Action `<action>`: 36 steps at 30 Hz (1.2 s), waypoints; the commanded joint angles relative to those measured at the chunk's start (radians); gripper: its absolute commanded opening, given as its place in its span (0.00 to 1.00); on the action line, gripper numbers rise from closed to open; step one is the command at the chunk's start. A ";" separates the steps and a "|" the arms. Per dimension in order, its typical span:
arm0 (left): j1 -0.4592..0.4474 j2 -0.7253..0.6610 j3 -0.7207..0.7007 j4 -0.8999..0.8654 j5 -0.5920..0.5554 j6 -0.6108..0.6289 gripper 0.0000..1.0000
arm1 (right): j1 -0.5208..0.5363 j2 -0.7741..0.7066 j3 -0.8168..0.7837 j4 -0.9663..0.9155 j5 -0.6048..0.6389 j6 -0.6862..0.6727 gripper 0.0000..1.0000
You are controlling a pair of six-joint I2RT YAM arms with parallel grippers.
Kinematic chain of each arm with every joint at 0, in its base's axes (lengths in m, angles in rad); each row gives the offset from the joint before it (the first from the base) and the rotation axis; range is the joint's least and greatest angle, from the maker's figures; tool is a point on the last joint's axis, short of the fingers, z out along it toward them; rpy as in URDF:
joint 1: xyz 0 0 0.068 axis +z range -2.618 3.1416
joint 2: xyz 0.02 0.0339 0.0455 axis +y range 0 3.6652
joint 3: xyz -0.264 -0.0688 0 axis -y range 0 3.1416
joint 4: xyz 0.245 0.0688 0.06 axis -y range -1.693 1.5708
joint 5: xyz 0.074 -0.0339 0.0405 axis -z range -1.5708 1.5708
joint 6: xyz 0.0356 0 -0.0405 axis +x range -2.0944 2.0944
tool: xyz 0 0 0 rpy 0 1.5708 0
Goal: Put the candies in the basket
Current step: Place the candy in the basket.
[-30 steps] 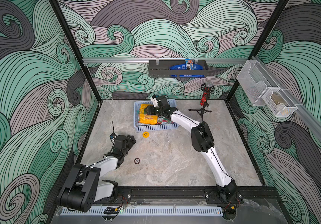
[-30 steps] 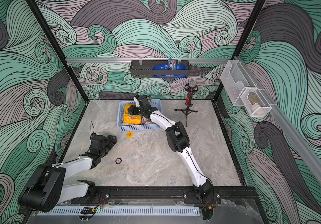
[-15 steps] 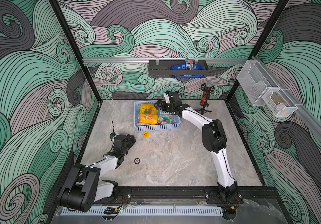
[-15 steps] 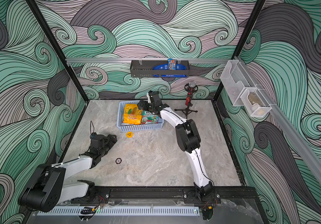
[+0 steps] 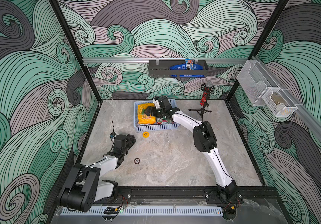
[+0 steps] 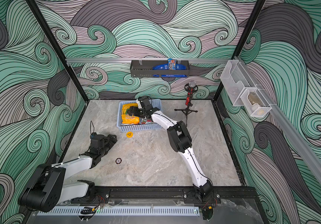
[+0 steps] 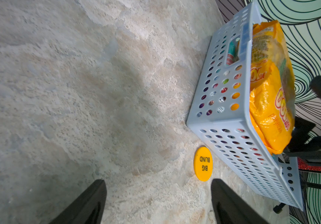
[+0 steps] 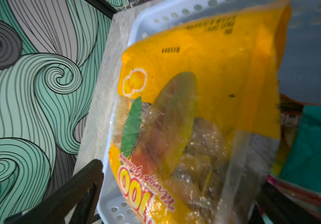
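The light blue basket [image 5: 155, 127] [image 6: 140, 127] [image 7: 223, 120] stands at the back of the table. A yellow candy bag [image 5: 146, 118] [image 6: 129, 118] [image 7: 270, 97] [image 8: 194, 106] lies in it on its left side. More candies lie beside and under it, among them a teal bag [image 8: 314, 145] and a red-and-green printed bag [image 5: 164, 121]. My right gripper [image 5: 149, 111] [image 6: 132, 111] [image 8: 175, 194] hovers over the yellow bag, open, with its fingers [image 8: 74, 194] wide apart on either side of the bag. My left gripper [image 5: 131, 138] [image 6: 113, 138] [image 7: 158, 194] rests low on the table, open and empty, left of the basket's front.
A yellow disc [image 5: 145, 134] [image 7: 203, 163] lies just in front of the basket. A small dark chip [image 5: 136, 161] lies mid-table. A red microphone on a tripod [image 5: 204, 97] stands right of the basket. On the walls hang a dark shelf tray [image 5: 177, 67] and wire-mesh bins [image 5: 266, 95].
My right gripper's jaws have spread wide, and the wrist swung right and came back over the yellow bag, which now lies in the basket. The left arm has not moved.
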 commanded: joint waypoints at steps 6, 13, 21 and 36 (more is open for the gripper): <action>0.007 -0.003 0.035 -0.012 0.010 0.023 0.87 | 0.020 0.042 0.075 0.027 -0.060 0.023 1.00; 0.007 0.002 0.038 -0.012 0.012 0.024 0.87 | 0.027 0.041 0.017 0.027 -0.065 0.071 1.00; 0.008 0.012 0.039 -0.009 0.017 0.024 0.87 | 0.034 0.010 0.028 0.024 -0.047 0.071 1.00; 0.009 -0.030 0.055 -0.050 -0.036 0.065 0.87 | -0.025 -0.183 -0.226 0.025 0.060 -0.024 1.00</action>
